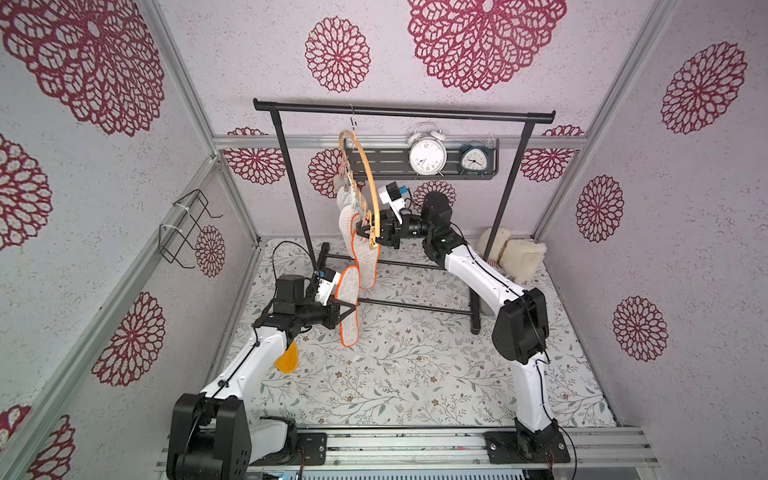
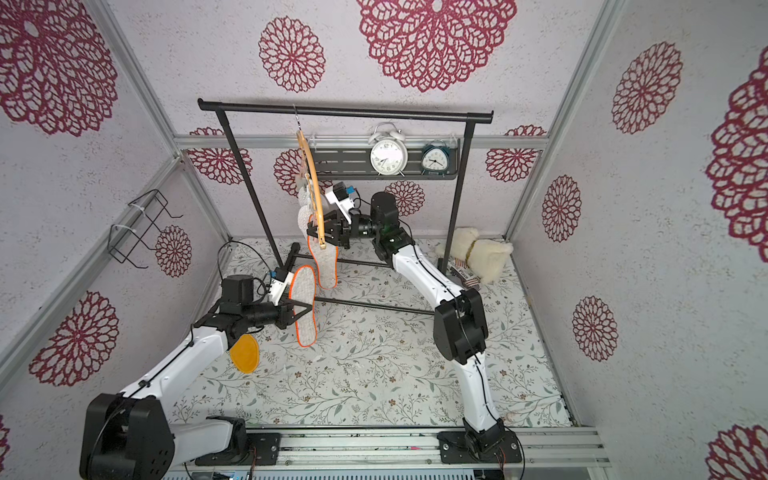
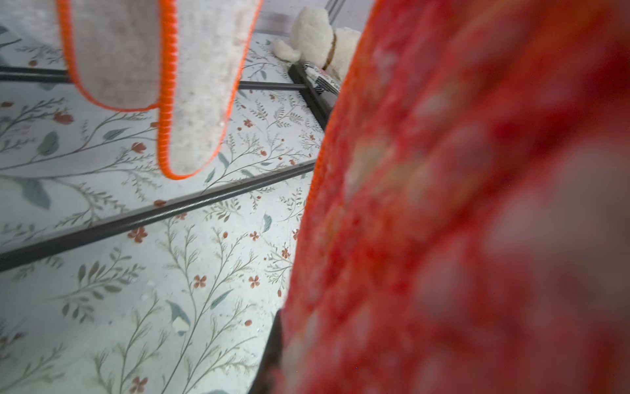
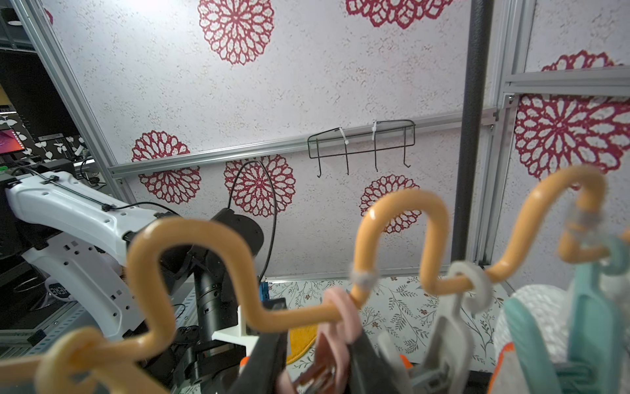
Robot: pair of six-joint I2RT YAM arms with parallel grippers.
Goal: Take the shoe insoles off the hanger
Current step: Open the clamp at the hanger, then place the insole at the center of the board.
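Floral sheeting (image 1: 415, 374) covers the tabletop, on which a black garment rack (image 1: 403, 112) is stood. From the rack's top bar the hanger (image 4: 405, 198) is hung by its hook, seen edge-on in both top views. Two orange-edged insoles (image 1: 368, 266) are pinned to it, dangling within the rack's frame. In front of the rack, clear of the hanger, a third orange-edged insole (image 1: 349, 332) is clamped upright in the tightly closed left gripper (image 1: 355, 306). The right gripper (image 1: 371, 236) is set narrowly about a pink clothespin (image 4: 335, 327) at the hanger's lower end; whether the pin is pressed cannot be told. A yellow-orange insole (image 1: 287, 360) is laid flat before the rack, beneath the left arm.
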